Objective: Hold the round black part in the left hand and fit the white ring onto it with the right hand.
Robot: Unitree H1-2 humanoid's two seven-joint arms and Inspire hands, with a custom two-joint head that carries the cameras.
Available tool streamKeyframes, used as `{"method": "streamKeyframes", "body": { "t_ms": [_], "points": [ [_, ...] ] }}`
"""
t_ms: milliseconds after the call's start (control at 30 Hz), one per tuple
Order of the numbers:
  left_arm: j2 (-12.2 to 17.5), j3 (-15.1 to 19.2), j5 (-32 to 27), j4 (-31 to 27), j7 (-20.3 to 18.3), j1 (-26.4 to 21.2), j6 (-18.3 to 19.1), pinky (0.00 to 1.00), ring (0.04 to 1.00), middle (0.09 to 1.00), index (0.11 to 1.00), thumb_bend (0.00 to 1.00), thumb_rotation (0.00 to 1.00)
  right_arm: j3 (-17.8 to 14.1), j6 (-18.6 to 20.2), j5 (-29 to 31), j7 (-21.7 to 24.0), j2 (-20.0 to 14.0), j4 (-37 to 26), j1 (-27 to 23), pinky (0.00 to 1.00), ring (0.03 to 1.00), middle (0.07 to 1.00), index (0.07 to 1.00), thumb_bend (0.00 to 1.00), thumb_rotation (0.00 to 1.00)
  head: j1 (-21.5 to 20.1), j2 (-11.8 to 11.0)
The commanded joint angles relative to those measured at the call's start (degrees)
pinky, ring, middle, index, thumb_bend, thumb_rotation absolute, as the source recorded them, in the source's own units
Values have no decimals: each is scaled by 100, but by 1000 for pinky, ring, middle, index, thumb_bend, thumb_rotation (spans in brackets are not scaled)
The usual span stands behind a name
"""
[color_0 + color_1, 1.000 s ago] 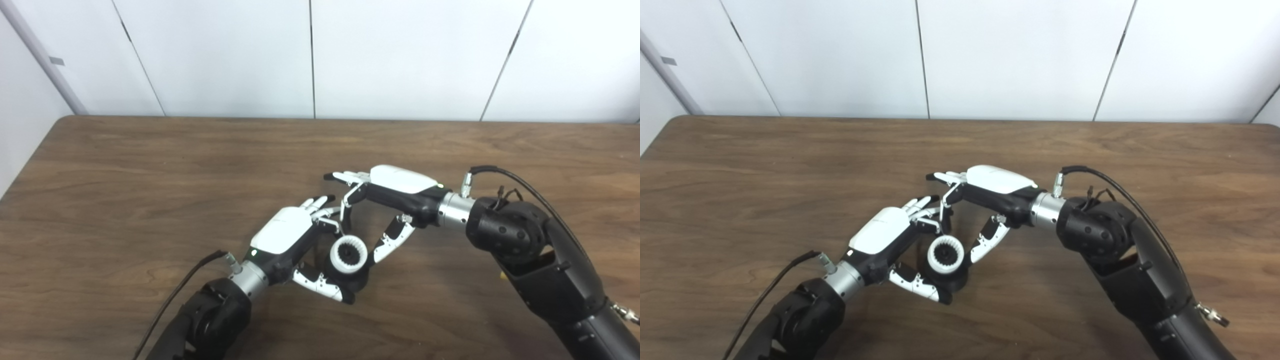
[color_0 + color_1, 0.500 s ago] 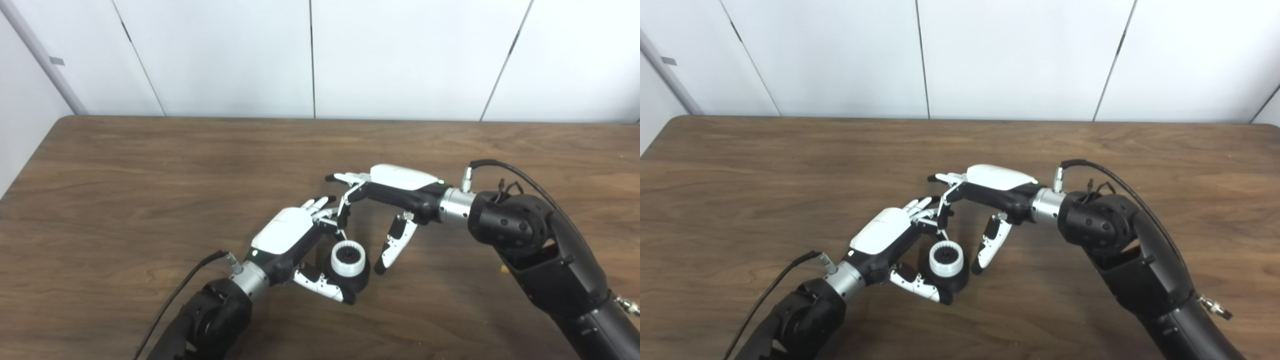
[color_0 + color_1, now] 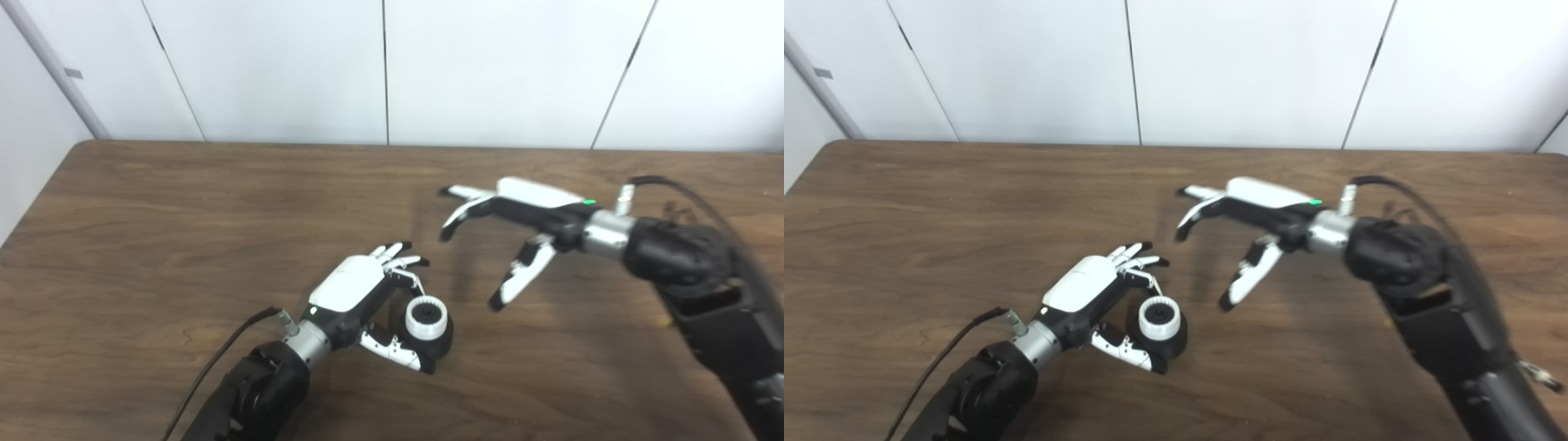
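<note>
Left robot hand (image 3: 358,293) low over the brown wooden desk (image 3: 184,202), its thumb and fingers curled around the round black part (image 3: 436,340), which lies between thumb and fingertips at the front of the palm. The white ring (image 3: 426,316), toothed on its inner face, sits on top of the black part, its opening facing up, with a dark hub visible at its centre. Right robot hand (image 3: 520,226) raised above the desk, to the right of and beyond the left robot hand, well apart from the ring; its fingers are spread, thumb pointing down toward the desk, and it grips nothing. The right arm appears motion-blurred. White wall panels (image 3: 490,67) stand behind the desk's far edge.
</note>
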Motion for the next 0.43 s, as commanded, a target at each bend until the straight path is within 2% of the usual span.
{"method": "streamKeyframes", "body": {
  "t_ms": [0, 67, 100, 167, 300, 367, 400],
  "points": [
    [31, 60, -34, 19, 203, -152, -116, 1000, 1000, 884, 480, 519, 47, -392, 51, 269, -387, -68, -262, 96, 966, 1000, 1000, 736, 1000, 286, -18, -51],
    [50, 88, -35, 110, 291, -158, -183, 1000, 1000, 882, 480, 519, 47, -918, 11, 709, -724, 29, -301, 440, 979, 1000, 1000, 751, 986, 308, -44, -126],
    [59, 102, -45, 153, 330, -160, -222, 1000, 1000, 879, 480, 519, 47, -1076, 6, 865, -838, 66, -308, 551, 959, 1000, 1000, 774, 945, 339, -50, -148],
    [85, 120, -67, 260, 428, -161, -322, 1000, 1000, 879, 480, 519, 47, -1527, 175, 1214, -1117, 144, -395, 884, 958, 1000, 1000, 801, 924, 400, -80, -208],
    [122, 147, -102, 426, 556, -169, -461, 1000, 1000, 877, 480, 519, 46, -2086, 326, 1556, -1512, 188, -570, 1484, 997, 1000, 1000, 867, 863, 555, -128, -293],
    [144, 148, -114, 464, 588, -175, -478, 1000, 1000, 876, 480, 519, 46, -2321, 288, 1798, -1663, 227, -583, 1791, 1000, 1000, 1000, 877, 842, 597, -142, -330],
    [149, 148, -110, 472, 602, -175, -472, 1000, 1000, 876, 480, 519, 46, -2462, 393, 2002, -1712, 268, -613, 1984, 1000, 1000, 1000, 888, 814, 629, -142, -342]
  ]
}}
